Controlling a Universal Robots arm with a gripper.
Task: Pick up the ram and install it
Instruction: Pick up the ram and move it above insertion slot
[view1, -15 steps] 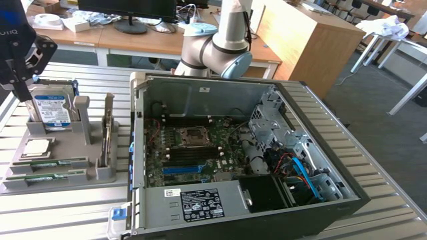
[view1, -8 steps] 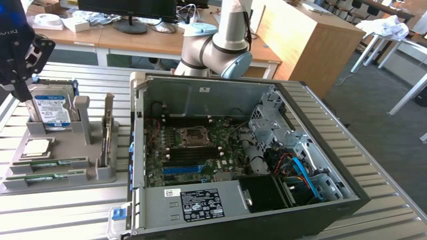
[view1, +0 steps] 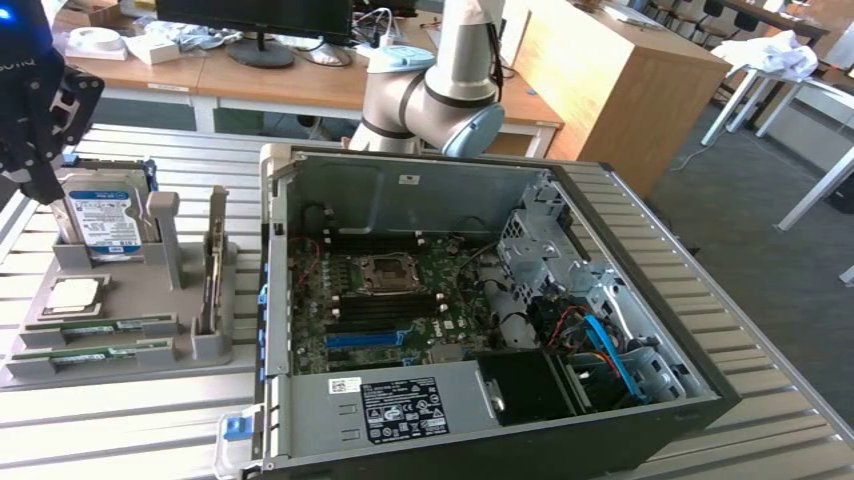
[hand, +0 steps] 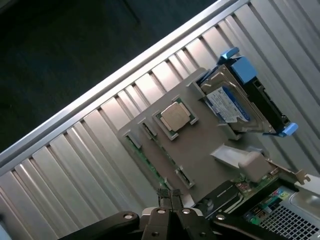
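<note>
— Closest to us hangs the gripper (view1: 62, 198), at the exterior view's left, fingertips pressed together on nothing.
— We agree; it hovers above the grey tray (view1: 140, 295), near the hard drive (view1: 104, 220) with its blue label.
— And the ram (view1: 96, 326)?
— We see two green sticks lying side by side in the tray's front slots, just beside the silver processor (view1: 74, 293), apart from the gripper.
— Further right we find the open computer case (view1: 400, 195), its motherboard (view1: 387, 310) exposed, the arm (view1: 447, 95) rising behind it.
</note>
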